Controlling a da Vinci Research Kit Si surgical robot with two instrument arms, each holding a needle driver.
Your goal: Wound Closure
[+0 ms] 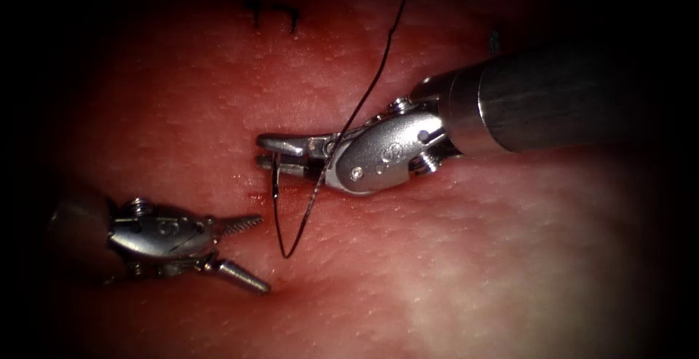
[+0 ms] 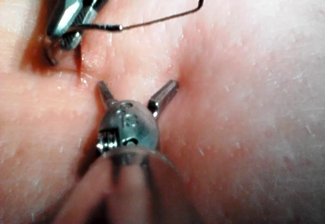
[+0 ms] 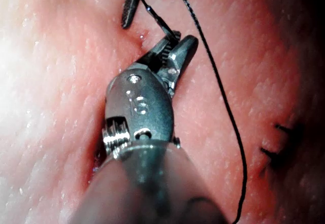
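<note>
My right tool (image 1: 261, 151) reaches in from the right, its jaws shut on the dark curved needle (image 1: 276, 184) near one end. The needle hangs down from the jaws over the tissue (image 1: 437, 257); I cannot tell whether its tip is in the tissue. Black thread (image 1: 364, 100) runs from the needle's lower end, loops up past the right tool's wrist and leaves at the top. My left tool (image 1: 262, 253) sits low on the left with its jaws open and holding nothing. In the left wrist view the open left jaws (image 2: 137, 85) hover over the tissue, short of the right tool (image 2: 63, 26) and the needle (image 2: 101, 27).
Two dark marks sit at the far top of the tissue, and show again in the right wrist view as marks (image 3: 274, 142). A small red spot (image 1: 256, 197) marks the tissue just under the right jaws. Thread (image 3: 223, 107) trails beside the right tool (image 3: 180, 41).
</note>
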